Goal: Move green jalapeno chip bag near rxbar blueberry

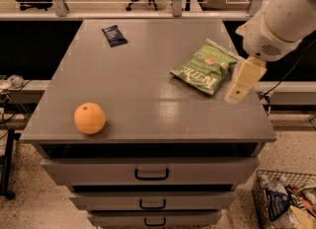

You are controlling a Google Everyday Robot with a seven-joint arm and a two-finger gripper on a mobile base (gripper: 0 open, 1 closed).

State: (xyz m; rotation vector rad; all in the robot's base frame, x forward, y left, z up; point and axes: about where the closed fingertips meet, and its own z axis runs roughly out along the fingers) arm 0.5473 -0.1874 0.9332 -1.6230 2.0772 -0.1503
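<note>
Just beside the green jalapeno chip bag (205, 66): gripper (244, 81). Cannot tell whether fingers apart or together. Far from rxbar blueberry (114, 35).

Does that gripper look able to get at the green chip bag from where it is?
Probably yes: the gripper hangs just right of the green jalapeno chip bag, with nothing between them.
</note>
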